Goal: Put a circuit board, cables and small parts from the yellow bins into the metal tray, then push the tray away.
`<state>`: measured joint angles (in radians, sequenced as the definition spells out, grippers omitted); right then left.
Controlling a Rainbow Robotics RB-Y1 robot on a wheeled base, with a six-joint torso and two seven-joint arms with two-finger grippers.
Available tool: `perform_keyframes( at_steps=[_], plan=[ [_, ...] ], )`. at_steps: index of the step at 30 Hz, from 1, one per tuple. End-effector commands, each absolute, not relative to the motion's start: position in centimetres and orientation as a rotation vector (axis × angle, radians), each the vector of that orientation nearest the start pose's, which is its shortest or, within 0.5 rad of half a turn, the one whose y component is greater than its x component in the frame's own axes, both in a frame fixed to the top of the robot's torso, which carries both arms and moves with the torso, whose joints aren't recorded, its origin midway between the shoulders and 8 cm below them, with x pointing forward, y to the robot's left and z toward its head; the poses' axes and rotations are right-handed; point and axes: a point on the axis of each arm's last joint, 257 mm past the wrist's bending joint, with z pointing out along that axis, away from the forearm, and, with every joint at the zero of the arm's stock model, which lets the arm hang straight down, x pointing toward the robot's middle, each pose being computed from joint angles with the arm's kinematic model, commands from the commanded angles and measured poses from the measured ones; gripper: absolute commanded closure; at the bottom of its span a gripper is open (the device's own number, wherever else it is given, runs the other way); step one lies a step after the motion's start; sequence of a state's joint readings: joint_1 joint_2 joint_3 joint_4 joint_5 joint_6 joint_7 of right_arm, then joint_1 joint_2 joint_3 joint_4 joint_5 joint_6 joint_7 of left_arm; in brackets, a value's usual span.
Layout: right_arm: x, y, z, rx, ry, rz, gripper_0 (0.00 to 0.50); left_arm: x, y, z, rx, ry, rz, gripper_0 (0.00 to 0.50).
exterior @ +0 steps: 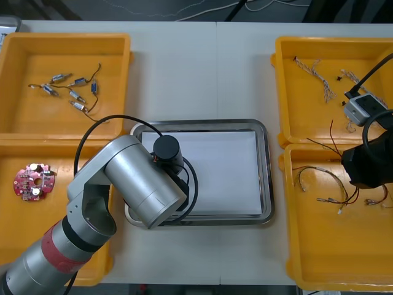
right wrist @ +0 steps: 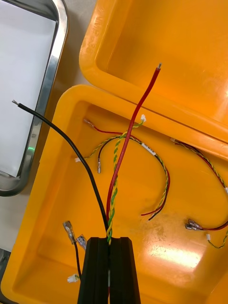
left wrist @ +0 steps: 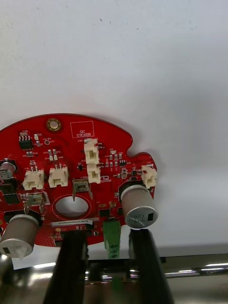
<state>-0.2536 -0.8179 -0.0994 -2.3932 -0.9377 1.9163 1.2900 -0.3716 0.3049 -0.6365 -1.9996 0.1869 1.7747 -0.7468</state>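
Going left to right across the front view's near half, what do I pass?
Circuit board → left arm → tray → loose cables in the near right bin → right gripper clamping held cables.

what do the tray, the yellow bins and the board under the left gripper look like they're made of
Metal tray: likely steel, its rim mirror-shiny; the inside is matte white, perhaps paper. Yellow bins: probably moulded plastic, glossy with glare patches. Circuit board, lying in the tray under the left gripper: apparently red-lacquered laminate, carrying white plastic connectors and metal cans.
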Motion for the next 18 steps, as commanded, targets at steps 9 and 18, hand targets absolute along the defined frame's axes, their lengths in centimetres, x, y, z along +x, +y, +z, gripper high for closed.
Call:
perform_keyframes(
  at_steps=[9,18],
  plan=[
    [36.3,-27.6,-13.6,-0.502,2.574,-0.057,0.5,37.6,6.8,-29.3,0.122,2.697,-0.059,0.0],
    [36.3,-27.6,-13.6,-0.502,2.574,-0.057,0.5,36.8,6.8,-26.0,0.112,2.691,-0.112,0.0]
  ],
)
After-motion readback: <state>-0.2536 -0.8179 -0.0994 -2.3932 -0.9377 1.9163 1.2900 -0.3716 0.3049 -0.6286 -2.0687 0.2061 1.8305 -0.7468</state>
